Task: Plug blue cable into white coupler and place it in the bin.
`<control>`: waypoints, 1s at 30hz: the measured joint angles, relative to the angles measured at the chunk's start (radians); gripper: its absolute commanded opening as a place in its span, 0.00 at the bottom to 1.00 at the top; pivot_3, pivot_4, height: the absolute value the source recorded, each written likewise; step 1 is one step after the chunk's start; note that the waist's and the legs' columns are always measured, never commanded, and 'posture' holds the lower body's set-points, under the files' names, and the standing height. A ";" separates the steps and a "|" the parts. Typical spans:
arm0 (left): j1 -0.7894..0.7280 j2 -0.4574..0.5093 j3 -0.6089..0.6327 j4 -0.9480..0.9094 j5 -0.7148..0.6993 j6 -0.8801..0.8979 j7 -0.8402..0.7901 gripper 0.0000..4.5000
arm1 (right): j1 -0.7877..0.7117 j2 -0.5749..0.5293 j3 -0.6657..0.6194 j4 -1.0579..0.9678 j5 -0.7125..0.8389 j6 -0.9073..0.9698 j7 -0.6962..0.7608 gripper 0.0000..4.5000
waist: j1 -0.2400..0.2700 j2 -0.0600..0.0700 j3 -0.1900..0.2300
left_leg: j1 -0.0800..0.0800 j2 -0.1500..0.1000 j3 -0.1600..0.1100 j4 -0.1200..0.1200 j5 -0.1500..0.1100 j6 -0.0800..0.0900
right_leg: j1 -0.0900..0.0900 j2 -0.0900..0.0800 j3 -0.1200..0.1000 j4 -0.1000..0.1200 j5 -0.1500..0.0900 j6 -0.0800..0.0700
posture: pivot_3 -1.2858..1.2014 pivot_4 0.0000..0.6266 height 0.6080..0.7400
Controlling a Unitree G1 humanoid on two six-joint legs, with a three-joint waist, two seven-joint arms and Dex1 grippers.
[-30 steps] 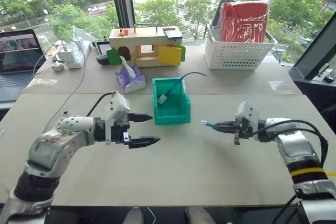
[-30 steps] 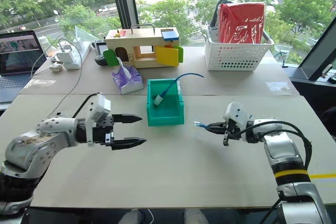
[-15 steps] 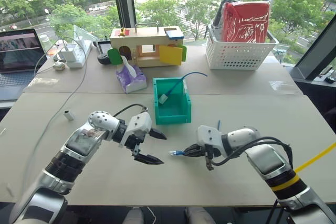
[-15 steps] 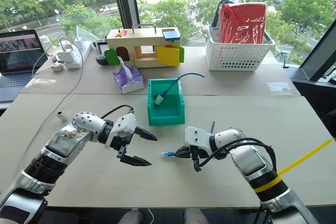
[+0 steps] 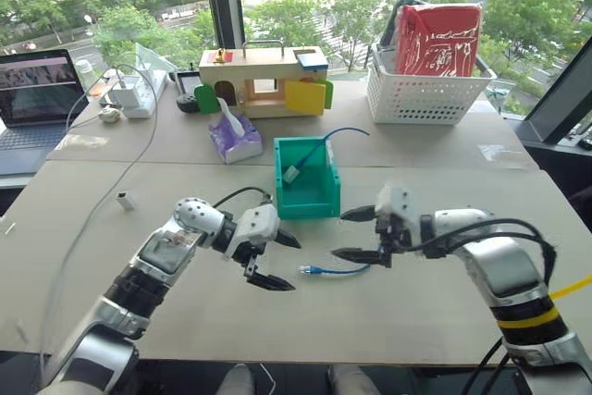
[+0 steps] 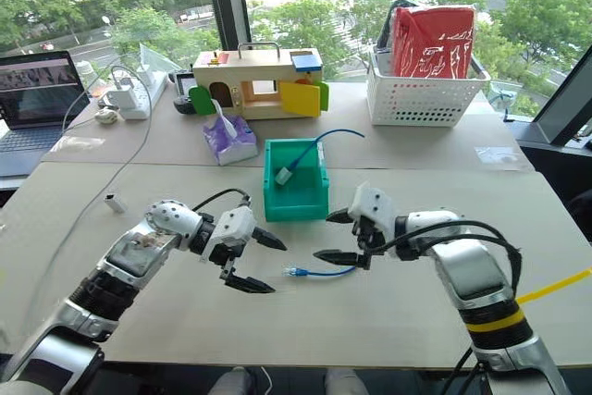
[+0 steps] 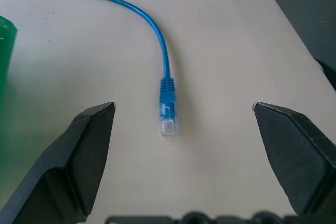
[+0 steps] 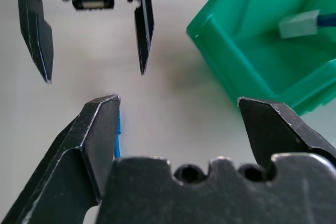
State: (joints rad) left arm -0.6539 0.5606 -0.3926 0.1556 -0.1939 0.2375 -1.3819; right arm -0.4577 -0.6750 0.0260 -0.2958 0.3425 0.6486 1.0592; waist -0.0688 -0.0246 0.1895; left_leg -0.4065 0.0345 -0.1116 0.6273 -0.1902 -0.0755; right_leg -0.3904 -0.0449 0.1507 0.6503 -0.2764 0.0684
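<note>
The blue cable [image 5: 335, 271] lies loose on the table in front of the bin [image 5: 307, 205], its clear plug [image 7: 167, 124] pointing at my left gripper. My left gripper [image 5: 295, 265] is open just above the table, with the plug lying between its fingertips, untouched. My right gripper [image 5: 339, 235] hangs open above the cable's other end, holding nothing. A white coupler [image 5: 123, 200] lies alone on the table far to the left. The teal bin holds another blue cable [image 5: 324, 139] plugged into a white block [image 5: 290, 174].
A white lattice basket [image 5: 425, 94] with a red bag, a wooden toy house [image 5: 264, 80] and a purple tissue pack [image 5: 231, 141] stand behind the bin. A laptop [image 5: 37, 99], a power strip [image 5: 134, 94] and a long grey-white cord [image 5: 97, 205] are at the left.
My right gripper has opened and let go of the blue cable, which now lies on the table; that hand rose and drew back. My left gripper sank toward the plug.
</note>
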 measured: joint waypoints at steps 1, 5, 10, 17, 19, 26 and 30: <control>-0.003 -0.005 -0.008 0.013 0.011 -0.011 -0.001 1.00 | 0.000 -0.007 -0.023 -0.019 0.019 0.023 -0.013 0.89 | 0.000 0.000 0.000 | 0.000 0.000 0.000 0.000 0.000 0.000 | 0.000 0.000 0.000 0.000 0.000 0.000 | 0.52 0.24 1.00; -0.008 -0.025 -0.052 0.072 0.068 -0.053 -0.015 1.00 | 0.024 -0.050 -0.092 -0.088 0.078 0.097 -0.061 0.89 | 0.000 0.000 0.000 | 0.000 0.000 0.000 0.000 -0.001 0.001 | 0.000 0.000 0.000 0.000 0.000 0.000 | 0.52 0.24 1.00; -0.035 -0.065 -0.056 0.142 0.095 -0.106 -0.017 1.00 | 0.052 -0.083 -0.125 -0.114 0.115 0.130 -0.094 0.89 | 0.002 0.000 0.000 | 0.000 0.000 0.000 0.001 -0.001 0.001 | 0.001 0.000 0.000 0.000 0.000 0.000 | 0.52 0.24 1.00; -0.052 -0.099 -0.047 0.201 0.117 -0.144 -0.010 0.58 | 0.092 -0.105 -0.163 -0.160 0.153 0.163 -0.150 0.91 | 0.002 0.000 0.000 | 0.000 0.000 0.000 0.001 -0.001 0.001 | 0.001 0.000 0.000 0.000 0.000 0.000 | 0.52 0.24 1.00; -0.052 -0.106 -0.043 0.207 0.114 -0.140 -0.011 0.44 | 0.095 -0.112 -0.165 -0.172 0.158 0.170 -0.161 0.91 | 0.000 0.000 0.000 | 0.000 0.000 0.000 0.001 -0.001 0.001 | 0.001 0.000 0.000 0.000 0.000 0.000 | 0.52 0.24 1.00; -0.049 -0.149 -0.034 0.217 0.107 -0.124 -0.013 0.02 | 0.121 -0.163 -0.287 -0.251 0.294 0.312 -0.220 0.91 | 0.004 0.000 0.000 | -0.001 0.000 0.000 0.001 -0.001 0.001 | 0.001 0.000 0.000 -0.001 0.000 0.000 | 0.52 0.24 1.00; -0.050 -0.198 0.019 0.219 0.062 -0.102 0.015 0.02 | 0.159 -0.205 -0.407 -0.319 0.431 0.446 -0.240 0.91 | 0.011 0.000 0.000 | -0.002 0.000 0.000 0.001 -0.001 0.001 | 0.001 -0.001 0.000 -0.001 0.000 0.000 | 0.52 0.24 1.00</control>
State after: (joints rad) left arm -0.7039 0.3629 -0.3738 0.3745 -0.1320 0.1352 -1.3666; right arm -0.2984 -0.8803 -0.3806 -0.6146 0.7731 1.0946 0.8189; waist -0.0580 -0.0250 0.1895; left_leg -0.4080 0.0340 -0.1116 0.6281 -0.1909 -0.0743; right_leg -0.3899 -0.0454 0.1506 0.6497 -0.2765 0.0688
